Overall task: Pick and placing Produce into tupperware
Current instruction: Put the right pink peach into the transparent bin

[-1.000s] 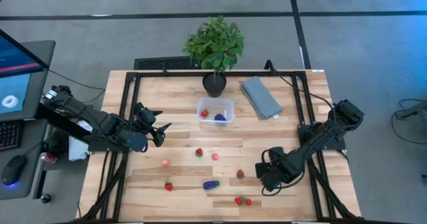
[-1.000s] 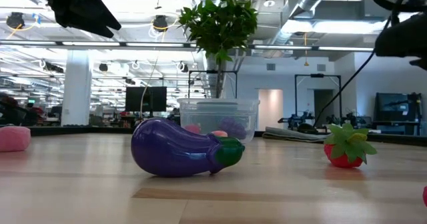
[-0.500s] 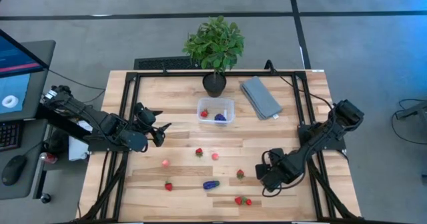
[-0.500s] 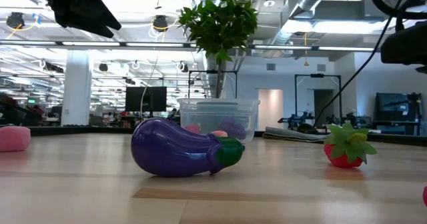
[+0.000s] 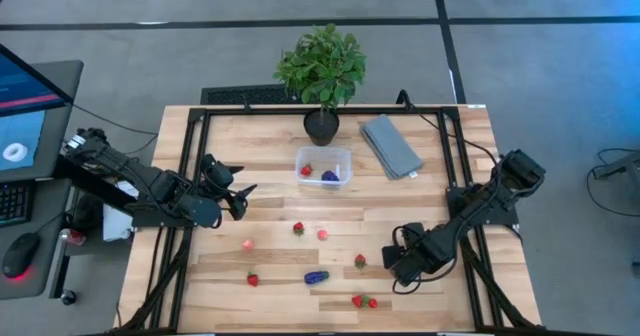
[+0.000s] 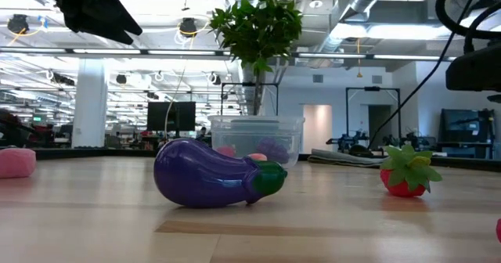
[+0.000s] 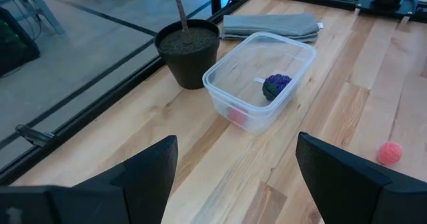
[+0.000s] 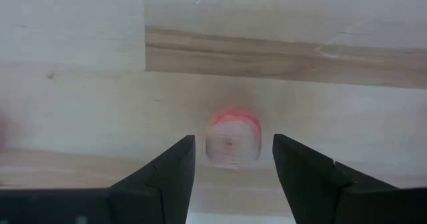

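The right tool (image 5: pixel 392 259) hangs low over the table (image 5: pixel 430 186), fingers parted and holding nothing. In its wrist view a pinkish-red round piece (image 8: pixel 232 139) lies on the wood between the two fingers (image 8: pixel 167 171), touching neither.

The left tool (image 5: pixel 243 198) waits wide open and empty at the table's left side.

The clear tupperware (image 5: pixel 341 157) stands just in front of the black plant pot (image 5: pixel 321 127) and contains a strawberry (image 5: pixel 306 170) and a purple grape bunch (image 5: pixel 329 176).

A toy eggplant (image 6: pixel 213 174) lies on the table in front.
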